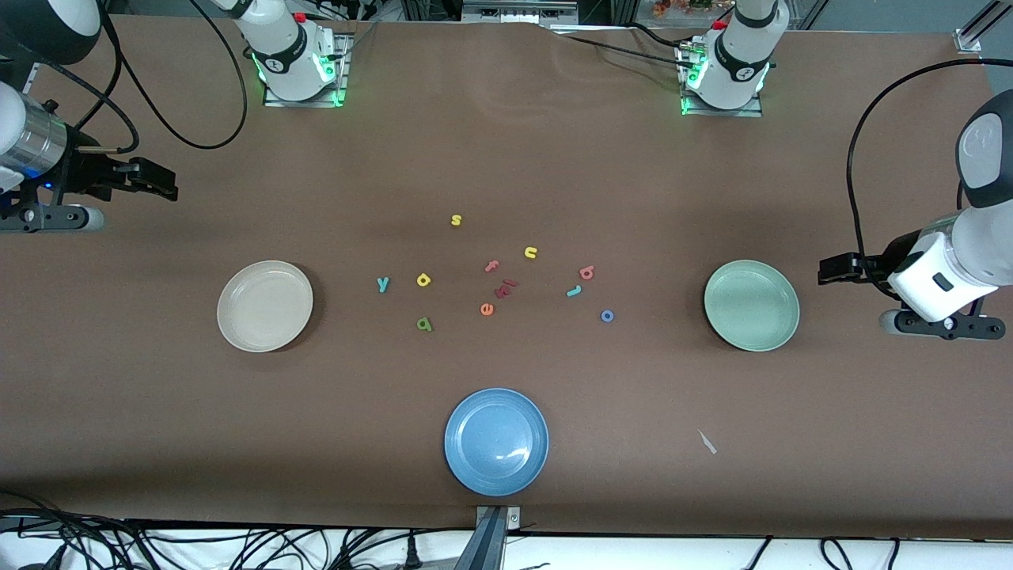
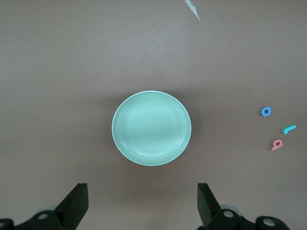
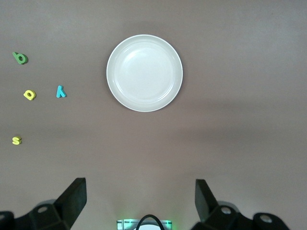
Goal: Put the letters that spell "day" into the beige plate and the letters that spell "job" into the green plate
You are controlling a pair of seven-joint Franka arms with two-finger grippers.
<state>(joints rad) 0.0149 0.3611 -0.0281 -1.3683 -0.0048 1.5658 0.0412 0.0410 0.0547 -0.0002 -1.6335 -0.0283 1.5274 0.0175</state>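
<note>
**On the table: three plates, six letters, none sorted**

Right end effector (image 1: 170,190), fingers apart, waits at 11 o'clock of beige plate (image 1: 265,305). Teal "y" (image 1: 383,283), yellow "d" (image 1: 423,279), olive "a" (image 1: 425,324) at its 3 o'clock. Salmon "b" (image 1: 586,272), teal "j" (image 1: 574,290), blue "o" (image 1: 607,316) at 9 o'clock of green plate (image 1: 751,305). Left end effector (image 1: 823,271), fingers apart, waits at its 3 o'clock.

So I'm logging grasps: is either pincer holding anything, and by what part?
Nothing held. Left pincer hangs open by the green plate; right pincer open by the beige plate.
</note>
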